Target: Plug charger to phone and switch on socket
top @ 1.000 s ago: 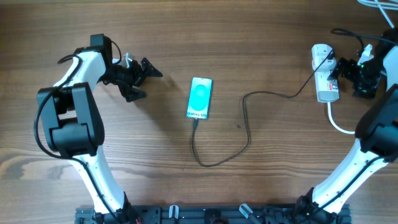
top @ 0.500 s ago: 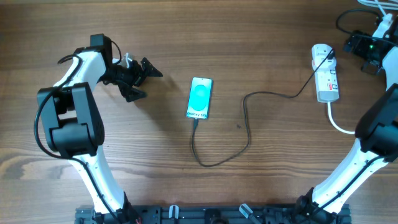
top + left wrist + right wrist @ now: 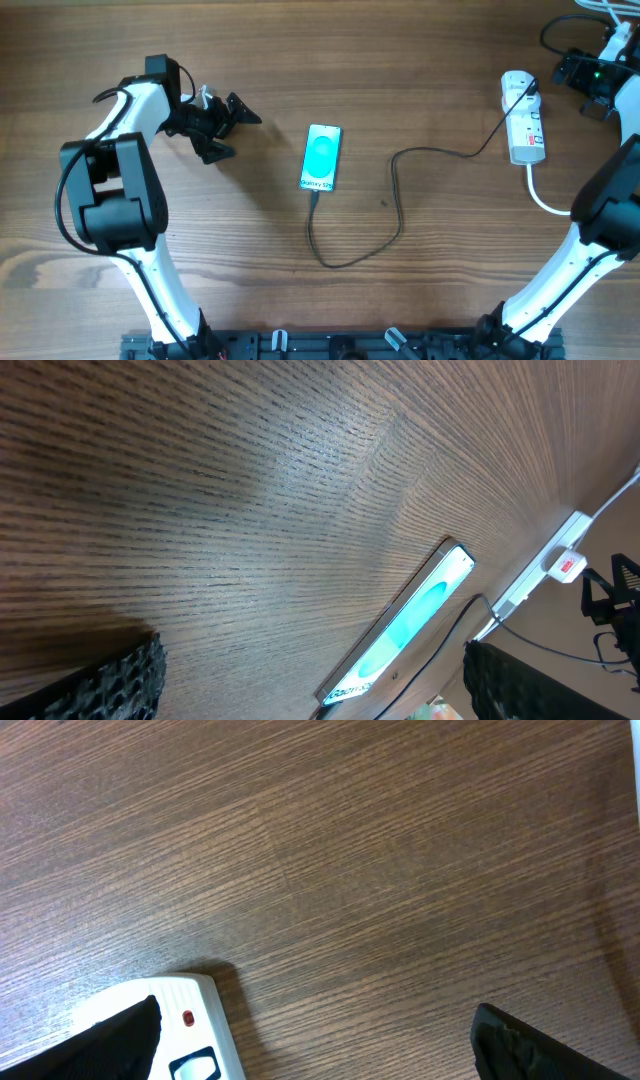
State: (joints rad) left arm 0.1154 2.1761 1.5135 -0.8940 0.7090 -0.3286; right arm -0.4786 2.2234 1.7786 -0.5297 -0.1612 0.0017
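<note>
The phone point(image 3: 321, 157) lies flat mid-table with its teal screen lit; the left wrist view shows it too point(image 3: 410, 625). The charger point(image 3: 397, 195), a thin black cable, runs from the phone's lower edge, loops toward the front and rises right to the socket point(image 3: 524, 128). My left gripper point(image 3: 232, 130) stands open left of the phone, holding nothing. My right gripper point(image 3: 562, 70) stands open up and to the right of the socket's far end. In the right wrist view the socket's end point(image 3: 185, 1030), with a red mark, sits by my left fingertip point(image 3: 125, 1035).
The socket's thick white cord point(image 3: 545, 205) curves right, under the middle of my right arm. More cables point(image 3: 600, 12) lie at the far right corner. Bare wooden table point(image 3: 440, 60) surrounds the phone.
My right gripper moved from beside the socket toward the far right corner, then stayed still. The left arm, phone and cable have not moved.
</note>
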